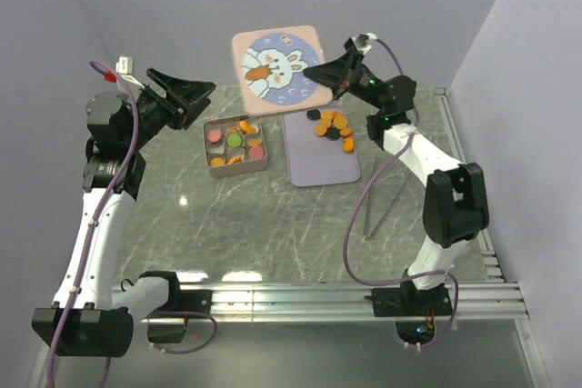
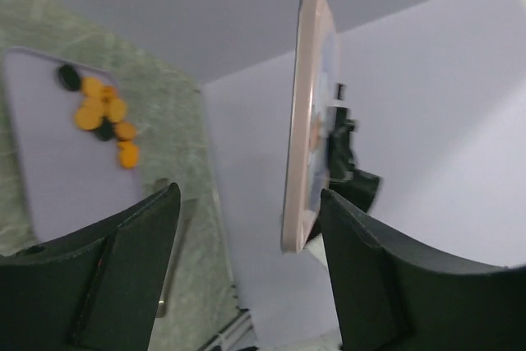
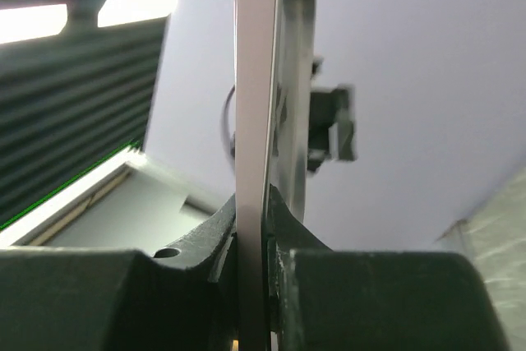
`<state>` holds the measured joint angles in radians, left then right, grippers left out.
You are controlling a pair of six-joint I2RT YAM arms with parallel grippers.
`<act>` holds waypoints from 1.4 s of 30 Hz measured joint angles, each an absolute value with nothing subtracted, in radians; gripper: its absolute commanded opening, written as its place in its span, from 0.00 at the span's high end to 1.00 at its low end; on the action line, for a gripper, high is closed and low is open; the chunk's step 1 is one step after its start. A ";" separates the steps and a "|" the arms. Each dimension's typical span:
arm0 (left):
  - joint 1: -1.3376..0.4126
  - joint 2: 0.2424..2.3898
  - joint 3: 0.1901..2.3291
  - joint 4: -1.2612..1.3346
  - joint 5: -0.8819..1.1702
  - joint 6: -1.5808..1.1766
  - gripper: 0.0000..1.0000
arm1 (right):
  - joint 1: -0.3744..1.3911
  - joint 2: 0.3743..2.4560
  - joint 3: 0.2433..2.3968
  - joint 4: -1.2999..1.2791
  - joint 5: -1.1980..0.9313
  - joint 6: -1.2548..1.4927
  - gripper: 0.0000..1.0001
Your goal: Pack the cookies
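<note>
Lid (image 1: pixel 277 65), pink, rabbit picture: raised, pinched at its edge by right gripper (image 1: pixel 316 72). Left gripper (image 1: pixel 193 102): jaws apart, empty. Cookies (image 1: pixel 331 124): on lavender tray (image 1: pixel 323 165) and in tin (image 1: pixel 238 168).

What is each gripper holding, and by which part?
The right gripper pinches the rabbit lid by one edge, lifted off the table; the left gripper is open and holds nothing.

The left arm climbs from its base with a bent elbow, its wrist high on the left side. The left gripper (image 1: pixel 193 104) points right, jaws spread wide, nothing between its fingers (image 2: pixel 123 269). The right arm reaches up and back, forearm angled left. The right gripper (image 1: pixel 316 72) clamps the lid (image 1: pixel 277 63) by its edge, fingers (image 3: pixel 205 285) pinching both faces.
</note>
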<state>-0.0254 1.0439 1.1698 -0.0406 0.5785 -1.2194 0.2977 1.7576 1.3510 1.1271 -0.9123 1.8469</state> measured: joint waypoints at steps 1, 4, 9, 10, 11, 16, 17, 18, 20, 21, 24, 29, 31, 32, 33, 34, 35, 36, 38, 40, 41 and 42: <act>-0.025 1.044 1.175 -0.089 0.552 -1.183 0.26 | 0.278 1.744 1.337 1.087 -0.910 1.822 0.88; -0.025 1.052 1.185 -0.237 0.448 -1.077 0.29 | 0.216 1.692 1.307 0.920 -0.908 1.702 0.89; -0.025 1.145 1.224 -0.457 0.253 -0.924 0.31 | 0.157 1.631 1.301 0.662 -0.906 1.527 0.91; -0.025 1.176 1.224 -0.485 0.210 -0.894 0.31 | 0.149 1.616 1.300 0.604 -0.906 1.489 0.91; -0.025 1.211 1.222 -0.510 0.173 -0.863 0.31 | 0.142 1.598 1.299 0.546 -0.905 1.452 0.91; -0.021 1.365 1.200 -0.549 0.056 -0.743 0.32 | 0.123 1.476 1.255 0.338 -0.891 1.304 0.92; -0.021 1.398 1.200 -0.545 0.038 -0.718 0.32 | 0.123 1.451 1.240 0.313 -0.889 1.284 0.93; -0.021 1.431 1.200 -0.541 0.024 -0.696 0.33 | 0.121 1.430 1.224 0.292 -0.888 1.269 0.93; -0.021 1.493 1.205 -0.534 -0.004 -0.657 0.34 | 0.120 1.399 1.195 0.261 -0.888 1.247 0.94; -0.021 1.530 1.212 -0.534 -0.015 -0.637 0.35 | 0.120 1.389 1.182 0.249 -0.888 1.239 0.94; -0.021 1.643 1.262 -0.531 -0.032 -0.587 0.39 | 0.120 1.378 1.158 0.208 -0.887 1.218 0.94; -0.021 1.766 1.318 -0.493 -0.026 -0.532 0.50 | 0.120 1.369 1.139 0.132 -0.883 1.182 0.95; -0.021 1.789 1.325 -0.477 -0.023 -0.519 0.54 | 0.120 1.360 1.134 0.114 -0.883 1.171 0.96; -0.021 1.795 1.326 -0.472 -0.023 -0.514 0.57 | 0.120 1.354 1.130 0.109 -0.883 1.163 0.96; -0.021 1.802 1.327 -0.468 -0.023 -0.509 0.59 | 0.120 1.347 1.124 0.101 -0.883 1.155 0.96; -0.021 1.810 1.330 -0.468 -0.023 -0.505 0.60 | 0.120 1.341 1.118 0.090 -0.883 1.148 0.96; -0.021 1.817 1.335 -0.467 -0.023 -0.500 0.60 | 0.120 1.335 1.110 0.084 -0.883 1.142 0.96; -0.021 1.826 1.339 -0.467 -0.023 -0.495 0.60 | 0.119 1.328 1.102 0.080 -0.884 1.136 0.96; -0.022 1.845 1.346 -0.458 -0.018 -0.489 0.61 | 0.119 1.319 1.086 0.074 -0.884 1.128 0.97; -0.027 1.857 1.350 -0.447 -0.010 -0.482 0.61 | 0.118 1.313 1.074 0.063 -0.884 1.122 0.97; -0.031 1.861 1.353 -0.445 -0.007 -0.478 0.60 | 0.118 1.311 1.071 0.056 -0.884 1.118 0.97; -0.036 1.864 1.357 -0.443 -0.004 -0.472 0.59 | 0.118 1.311 1.070 0.049 -0.884 1.114 0.97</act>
